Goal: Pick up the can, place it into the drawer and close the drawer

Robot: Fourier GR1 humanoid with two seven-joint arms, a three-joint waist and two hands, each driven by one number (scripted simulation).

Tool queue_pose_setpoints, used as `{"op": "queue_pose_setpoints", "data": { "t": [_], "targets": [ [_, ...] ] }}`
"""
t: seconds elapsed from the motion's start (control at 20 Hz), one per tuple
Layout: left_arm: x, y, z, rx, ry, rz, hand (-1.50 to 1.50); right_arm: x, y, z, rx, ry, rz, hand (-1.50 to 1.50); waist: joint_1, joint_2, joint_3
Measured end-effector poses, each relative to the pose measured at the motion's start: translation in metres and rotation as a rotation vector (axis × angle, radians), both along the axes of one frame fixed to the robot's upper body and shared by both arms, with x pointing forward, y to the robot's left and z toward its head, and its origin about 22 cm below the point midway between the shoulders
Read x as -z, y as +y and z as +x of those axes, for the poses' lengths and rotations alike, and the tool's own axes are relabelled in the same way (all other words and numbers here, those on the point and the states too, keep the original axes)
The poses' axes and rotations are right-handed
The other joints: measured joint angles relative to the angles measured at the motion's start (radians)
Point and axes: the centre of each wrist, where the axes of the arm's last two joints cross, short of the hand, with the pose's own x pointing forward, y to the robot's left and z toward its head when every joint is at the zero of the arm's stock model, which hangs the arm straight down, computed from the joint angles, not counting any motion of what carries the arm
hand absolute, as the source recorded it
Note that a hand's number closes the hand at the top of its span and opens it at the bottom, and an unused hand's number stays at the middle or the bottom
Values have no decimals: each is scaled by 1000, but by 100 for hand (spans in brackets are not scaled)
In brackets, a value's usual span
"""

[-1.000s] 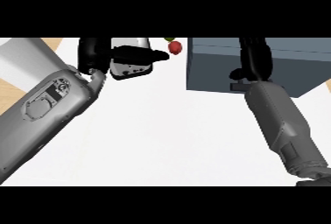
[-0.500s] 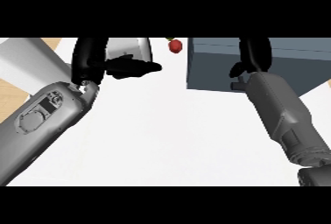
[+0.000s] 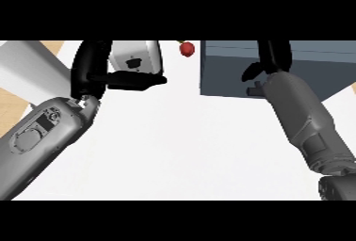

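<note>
A pale grey can (image 3: 133, 56) with a small dark mark shows at the top left, cut off by the view's upper edge. My left hand (image 3: 89, 66) is curled round it, with the black thumb (image 3: 139, 81) lying across under its lower end. The dark grey drawer (image 3: 230, 70) fills the top right. My right hand (image 3: 272, 55) reaches up over the drawer and runs out of view at the top. Whether the drawer stands open I cannot tell.
A small red object (image 3: 186, 48) lies at the top between the can and the drawer. The white counter (image 3: 188, 150) spreads below. A wood strip (image 3: 14, 101) and a pale slanted panel (image 3: 28, 66) show at the far left.
My left forearm has swung lower and the thumb has slid down under the can. The right forearm has pushed slightly farther up over the drawer.
</note>
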Motion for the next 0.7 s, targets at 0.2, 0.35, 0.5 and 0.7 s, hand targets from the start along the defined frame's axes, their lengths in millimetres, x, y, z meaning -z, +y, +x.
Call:
{"op": "queue_pose_setpoints", "data": {
  "t": [0.2,0.35,0.5,0.7],
  "targets": [
    [7,2,-4,-2,2,-3,-150,-6,6,3,-55,-5,123,-150,-6,2,3],
    [9,5,-6,-10,3,-4,-150,-10,11,4,-95,-9,232,-150,-9,2,4],
    [14,7,-8,-20,8,-5,-150,-12,23,6,-129,-7,380,-150,-18,-1,4],
    [12,15,-7,-36,8,-7,-150,-17,33,8,-162,-6,514,-150,-24,-4,3]
  ]
}}
